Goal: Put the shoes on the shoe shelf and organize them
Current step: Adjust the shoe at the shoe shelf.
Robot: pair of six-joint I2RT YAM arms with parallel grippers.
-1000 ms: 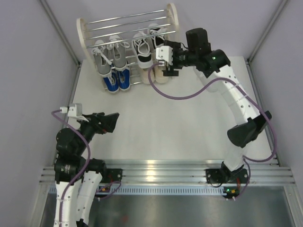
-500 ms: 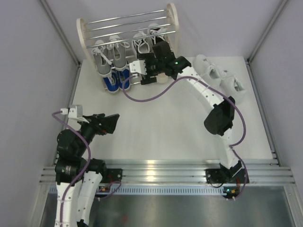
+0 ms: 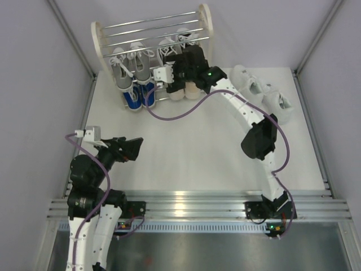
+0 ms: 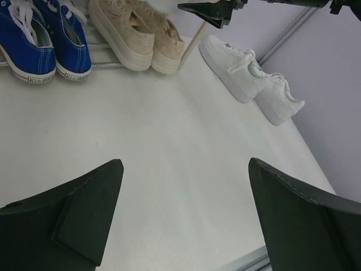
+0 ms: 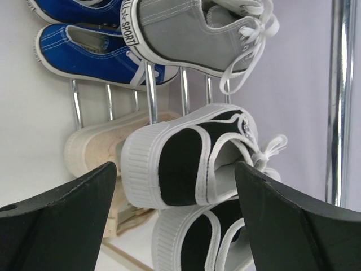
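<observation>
The shoe shelf (image 3: pixel 206 22) stands at the back of the table. On it are grey shoes (image 3: pixel 128 69), blue shoes (image 3: pixel 138 99), beige shoes (image 3: pixel 185 93) and black-and-white shoes (image 3: pixel 168 53). Two white shoes (image 3: pixel 262 93) lie on the table to its right. My right gripper (image 3: pixel 176 76) hovers at the shelf front. In the right wrist view it (image 5: pixel 175 166) is open, facing the heel of a black-and-white shoe (image 5: pixel 180 169), its fingers apart from it. My left gripper (image 4: pixel 183 164) is open over bare table at the near left (image 3: pixel 127 148).
The right arm's elbow (image 3: pixel 258 138) hangs over the table's right half, its purple cable looping in front of the shelf. Grey walls close both sides. The white shoes (image 4: pixel 254 79) lie near the right wall. Metal rails run along the near edge.
The right arm has swung left from the shelf's right end to the black-and-white pair, uncovering the white shoes. Left arm unchanged.
</observation>
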